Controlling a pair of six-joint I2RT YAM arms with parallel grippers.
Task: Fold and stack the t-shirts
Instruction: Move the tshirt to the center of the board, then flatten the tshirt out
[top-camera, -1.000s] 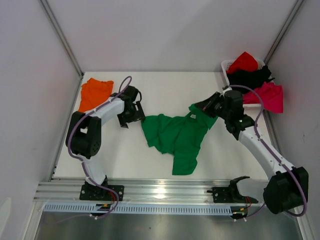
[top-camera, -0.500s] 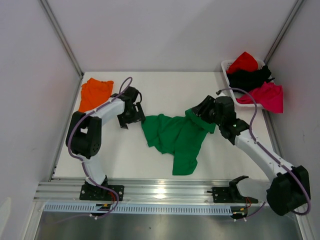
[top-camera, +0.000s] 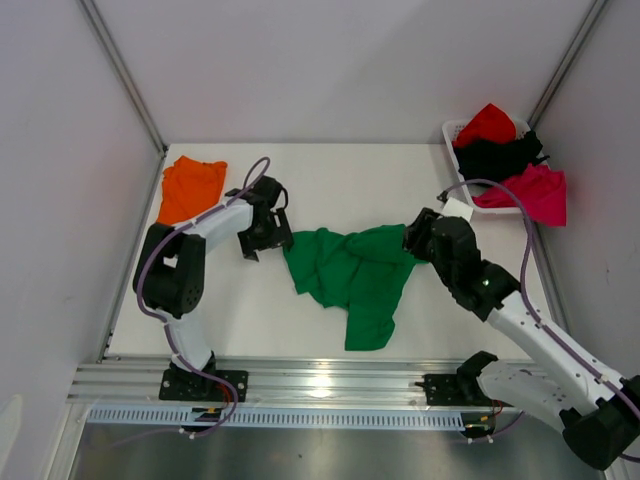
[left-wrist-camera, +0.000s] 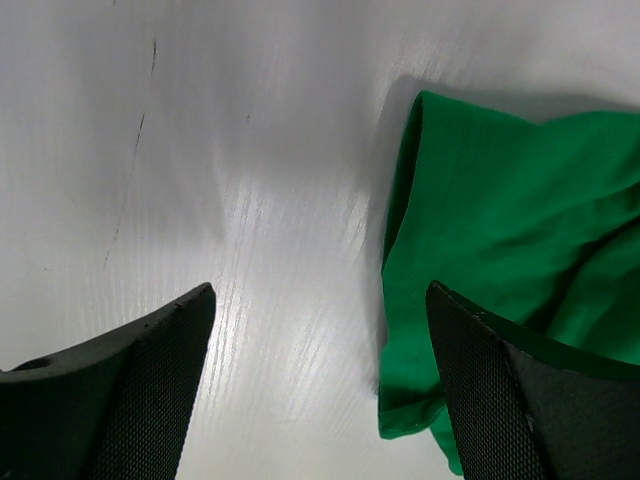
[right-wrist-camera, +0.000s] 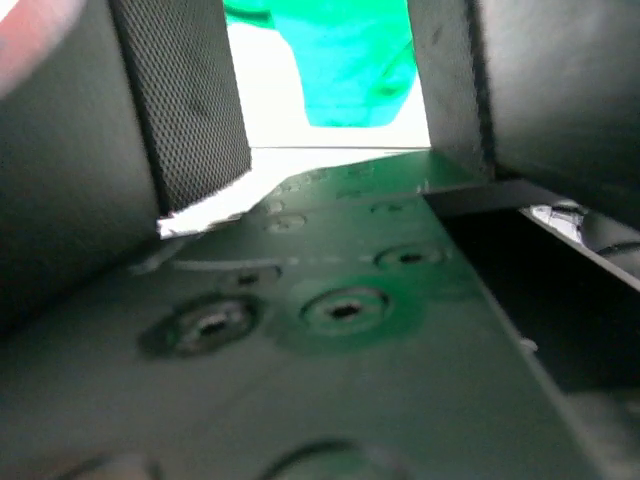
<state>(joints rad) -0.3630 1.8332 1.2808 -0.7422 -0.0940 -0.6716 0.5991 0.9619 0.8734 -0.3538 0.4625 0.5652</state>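
Flanking the green shirt (top-camera: 350, 275) mid-counter with 2 empty grippers.
Parks the left gripper (top-camera: 268, 245) wide open just beside the shirt's left edge, and the right gripper (top-camera: 415, 240) at its right edge with jaws apart on nothing, having just let go of the crumpled cloth there. Sets the orange shirt (top-camera: 190, 187), seemingly folded, at the far-left corner as the stack's start. Stores spare shirts (top-camera: 500, 155) in the basket (top-camera: 450, 130) far right. Rests everything on a white counter (top-camera: 340, 180) between plain pale walls, behind a metal rail (top-camera: 320, 380).

T-shirts, five: green (top-camera: 350, 275), orange (top-camera: 190, 186), red (top-camera: 487, 122), black (top-camera: 497, 156), magenta (top-camera: 537, 193), one each. Basket (top-camera: 449, 131), one.
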